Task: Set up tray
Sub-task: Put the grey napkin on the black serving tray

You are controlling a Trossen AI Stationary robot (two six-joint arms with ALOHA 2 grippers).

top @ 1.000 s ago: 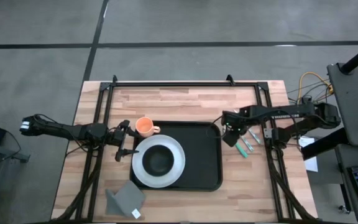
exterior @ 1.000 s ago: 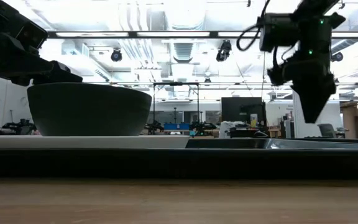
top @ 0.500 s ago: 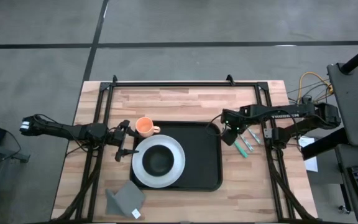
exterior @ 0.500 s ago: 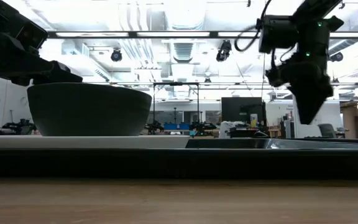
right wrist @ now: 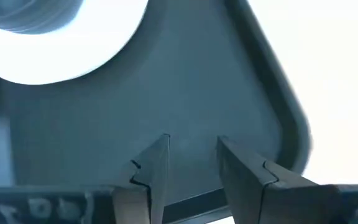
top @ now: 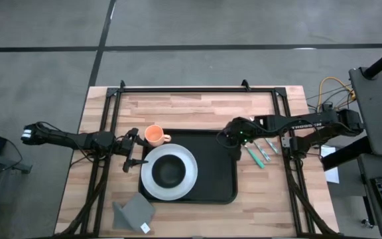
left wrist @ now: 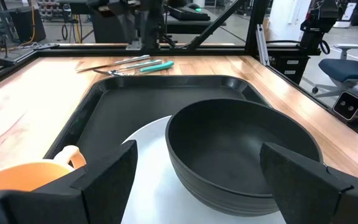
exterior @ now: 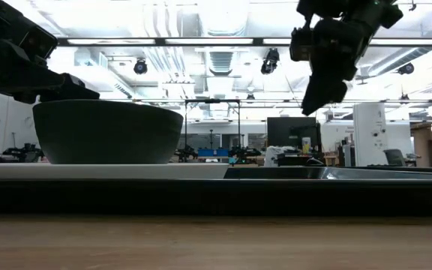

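Observation:
The black tray (top: 211, 174) lies mid-table. On its left part sits a white plate (top: 146, 179) carrying a dark bowl (top: 169, 171). An orange cup (top: 154, 135) stands in the tray's far left corner. My right gripper (top: 229, 137) hangs open and empty over the tray's far right corner (right wrist: 278, 118), slanting down and clear of the tray. My left gripper (top: 132, 149) stands open and low at the plate's left edge, with the bowl (left wrist: 241, 149) just ahead of its fingers; it touches nothing.
Teal-handled cutlery (top: 260, 153) lies on the wood just right of the tray. A folded grey napkin (top: 135, 212) sits near the table's front left. Black frame rails (top: 197, 90) run along the far edge and down both sides.
My right gripper has risen and moved toward the table's left, from beside the cutlery to above the tray's far right corner. It has tipped from pointing almost straight down to a slant. It stays open, and the cutlery lies where it was.

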